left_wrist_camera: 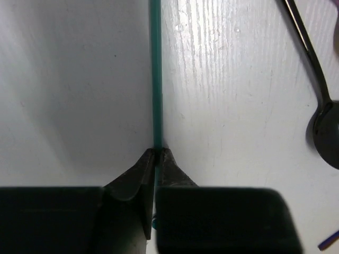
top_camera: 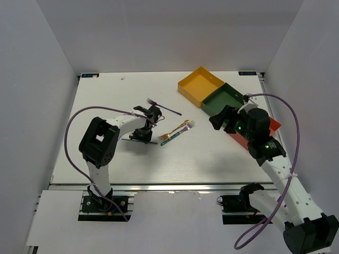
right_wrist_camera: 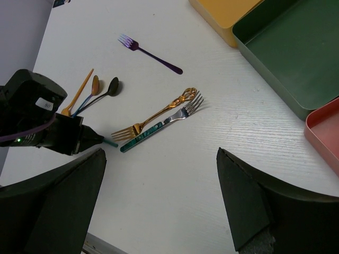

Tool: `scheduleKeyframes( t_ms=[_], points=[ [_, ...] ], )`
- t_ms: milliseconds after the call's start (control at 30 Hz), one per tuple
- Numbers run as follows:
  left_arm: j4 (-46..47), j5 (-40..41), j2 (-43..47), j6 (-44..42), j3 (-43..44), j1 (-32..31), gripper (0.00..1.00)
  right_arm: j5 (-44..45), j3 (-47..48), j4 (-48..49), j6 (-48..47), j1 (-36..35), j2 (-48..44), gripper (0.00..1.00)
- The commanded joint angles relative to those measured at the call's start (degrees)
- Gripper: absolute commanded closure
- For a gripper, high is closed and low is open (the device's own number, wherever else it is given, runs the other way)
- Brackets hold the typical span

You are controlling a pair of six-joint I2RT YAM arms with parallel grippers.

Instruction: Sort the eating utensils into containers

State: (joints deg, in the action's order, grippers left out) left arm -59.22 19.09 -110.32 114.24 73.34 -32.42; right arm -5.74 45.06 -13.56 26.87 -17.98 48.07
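Note:
My left gripper [left_wrist_camera: 158, 151] is shut on a thin teal chopstick [left_wrist_camera: 155, 79] that lies on the white table; in the top view this gripper [top_camera: 144, 138] sits left of centre. Beside it lie a dark spoon [left_wrist_camera: 323, 127], a gold fork [top_camera: 176, 128], a green-handled silver fork [right_wrist_camera: 159, 127] and a purple fork [top_camera: 164, 107]. My right gripper [right_wrist_camera: 161, 196] hangs open above the table with nothing between its fingers, near the containers. Those are a yellow tray [top_camera: 200, 84], a dark green tray [top_camera: 225, 100] and a red-orange tray [top_camera: 274, 125], partly hidden by the right arm.
An orange utensil [right_wrist_camera: 78, 96] and a gold-headed spoon [right_wrist_camera: 95, 84] lie by the dark spoon [right_wrist_camera: 108, 89], just behind the left gripper. White walls enclose the table on the left, back and right. The purple cables loop beside both arms.

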Motion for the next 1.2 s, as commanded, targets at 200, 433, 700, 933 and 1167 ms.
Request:
scheduleKeyframes(
  t_ms=[200, 433, 700, 933, 1167],
  points=[
    [8.8, -5.3, 0.2, 3.9, -14.4, -2.2, 1.0, -0.5, 0.2, 1.7, -0.3, 0.1, -0.4, 0.11],
    [4.6, 3.3, 7.0, -6.0, -10.6, -6.4, 1.0, -6.3, 0.1, 3.3, -0.9, 0.1, 0.7, 0.11],
    [1.0, 13.5, 20.9, -11.2, -15.1, -14.8, 1.0, -19.4, 0.3, 7.6, 0.5, 0.1, 5.0, 0.12],
    [25.4, 17.3, 42.5, -36.0, -29.1, -16.8, 1.0, -25.8, -1.9, 18.3, 9.8, -0.1, 9.8, 0.16],
    [67.1, -4.6, 53.6, -64.6, -39.2, -16.7, 1.0, -21.8, 1.4, 25.7, 15.7, -10.3, 17.0, 0.19]
  ],
)
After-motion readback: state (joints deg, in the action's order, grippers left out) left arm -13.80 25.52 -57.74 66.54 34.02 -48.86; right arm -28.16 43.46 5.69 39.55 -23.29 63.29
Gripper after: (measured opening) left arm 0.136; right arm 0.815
